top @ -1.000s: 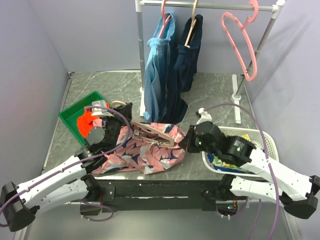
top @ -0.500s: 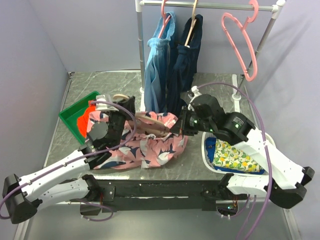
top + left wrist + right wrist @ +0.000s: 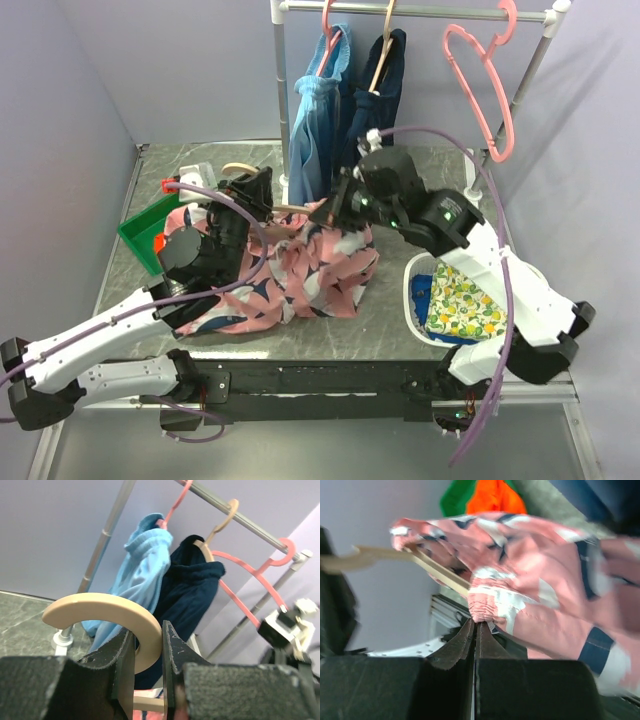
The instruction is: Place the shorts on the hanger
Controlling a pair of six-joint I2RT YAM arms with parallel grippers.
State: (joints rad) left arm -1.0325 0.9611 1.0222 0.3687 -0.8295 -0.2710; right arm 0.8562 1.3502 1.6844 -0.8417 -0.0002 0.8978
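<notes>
Pinching shorts (image 3: 535, 580) edge, right claw (image 3: 475, 626), left claw (image 3: 147, 632) clamping hanger (image 3: 100, 605), rail (image 3: 430, 11) near

top: above-behind, whole table (image 3: 430, 172) | left wrist: near, toward rail (image 3: 260, 528) | right wrist: near, shorts (image 3: 535, 580)

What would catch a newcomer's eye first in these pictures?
The pink patterned shorts lie bunched mid-table between both arms. The left end effector clamps the tan hanger by its hook, while the right end effector pinches the shorts' edge. Behind, a rack carries a light-blue garment and a navy garment.
</notes>
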